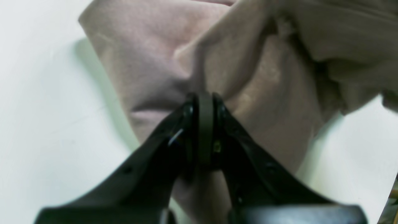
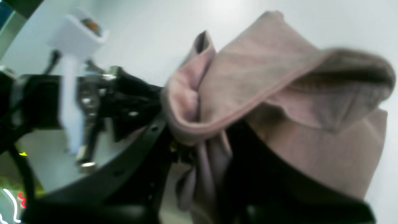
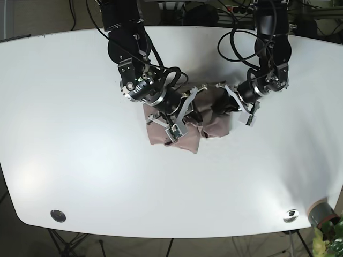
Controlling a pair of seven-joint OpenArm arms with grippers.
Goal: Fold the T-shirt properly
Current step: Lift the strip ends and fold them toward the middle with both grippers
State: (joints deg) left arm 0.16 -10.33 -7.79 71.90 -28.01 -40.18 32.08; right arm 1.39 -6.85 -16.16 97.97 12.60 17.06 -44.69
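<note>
The pink T-shirt lies bunched just past the white table's centre, toward 12 o'clock. The right gripper seemingly pinches its hem, though blurred. The left gripper, jaws together, clamps a fold.

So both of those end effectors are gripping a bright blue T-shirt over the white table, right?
Not blue: the T-shirt is dusty pink, as the left wrist view shows. Both the left end effector and the right end effector do pinch it over the white table.
</note>
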